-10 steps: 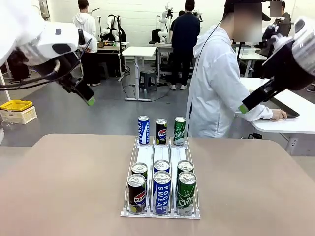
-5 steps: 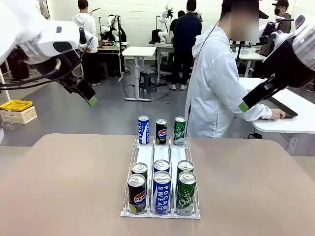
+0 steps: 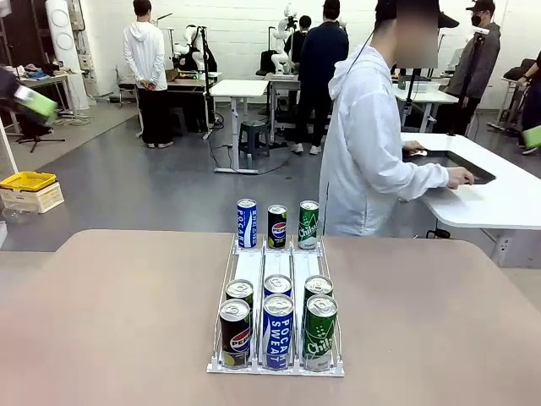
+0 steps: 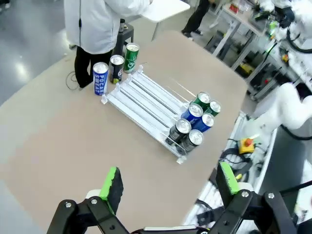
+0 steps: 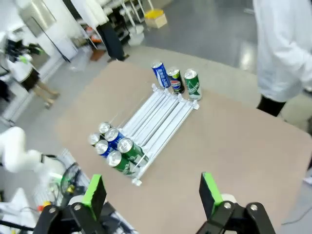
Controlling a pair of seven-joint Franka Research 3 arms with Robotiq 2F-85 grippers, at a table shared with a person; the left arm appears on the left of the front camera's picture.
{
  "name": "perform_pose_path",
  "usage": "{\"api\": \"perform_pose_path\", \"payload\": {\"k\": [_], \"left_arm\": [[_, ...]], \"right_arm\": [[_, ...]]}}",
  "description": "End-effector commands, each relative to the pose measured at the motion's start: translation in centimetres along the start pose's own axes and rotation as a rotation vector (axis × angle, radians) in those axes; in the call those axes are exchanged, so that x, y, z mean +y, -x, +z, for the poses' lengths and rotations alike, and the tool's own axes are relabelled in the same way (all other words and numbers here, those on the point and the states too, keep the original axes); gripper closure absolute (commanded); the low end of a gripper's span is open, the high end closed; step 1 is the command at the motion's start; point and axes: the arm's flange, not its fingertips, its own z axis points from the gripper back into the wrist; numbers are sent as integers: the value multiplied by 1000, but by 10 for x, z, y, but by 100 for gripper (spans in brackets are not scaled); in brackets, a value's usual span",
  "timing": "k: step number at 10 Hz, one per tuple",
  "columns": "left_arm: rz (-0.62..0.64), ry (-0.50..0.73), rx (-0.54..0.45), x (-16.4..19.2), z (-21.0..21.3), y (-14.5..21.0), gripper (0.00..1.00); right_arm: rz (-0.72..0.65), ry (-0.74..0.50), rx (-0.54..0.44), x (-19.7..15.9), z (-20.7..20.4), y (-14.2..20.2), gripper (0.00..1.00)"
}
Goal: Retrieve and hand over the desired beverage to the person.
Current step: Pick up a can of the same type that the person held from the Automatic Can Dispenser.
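While the person (image 3: 372, 144) stands at the worktop's (image 3: 110, 313) far edge facing a side table (image 3: 507, 203), the can rack (image 3: 276, 269) sits mid-worktop, bare surface on both sides. Left wrist view: left jaws spread and empty, green pads (image 4: 112, 183) above the near edge, rack and person well beyond. Right wrist view: right jaws spread, empty, rack ahead, person beyond it.

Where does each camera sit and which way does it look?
Front view: robot's side, facing across the can rack to the person; blurred green pads at both edges.
Left wrist view: high up, looking down on the rack; left gripper open at the bottom.
Right wrist view: high up, looking down too; right gripper open at the bottom.
Shared: both wrist views show the rack.
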Motion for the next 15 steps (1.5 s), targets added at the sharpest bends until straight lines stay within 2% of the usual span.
{"api": "perform_pose_path", "payload": {"k": [1, 3, 4, 5, 15], "left_arm": [[95, -5, 12, 17, 11, 0, 0], [135, 1, -17, 28, 22, 14, 0], [137, 36, 113, 25, 12, 12, 0], [142, -6, -7, 32, 29, 18, 0], [142, -6, -7, 32, 29, 18, 0]], "right_arm": [[-39, -30, -1, -19, 12, 3, 0], [-67, -27, -37, -33, 24, 6, 0], [-64, -19, -29, -25, 27, 11, 0], [-64, -19, -29, -25, 27, 11, 0], [-64, -19, -29, -25, 27, 11, 0]]}}
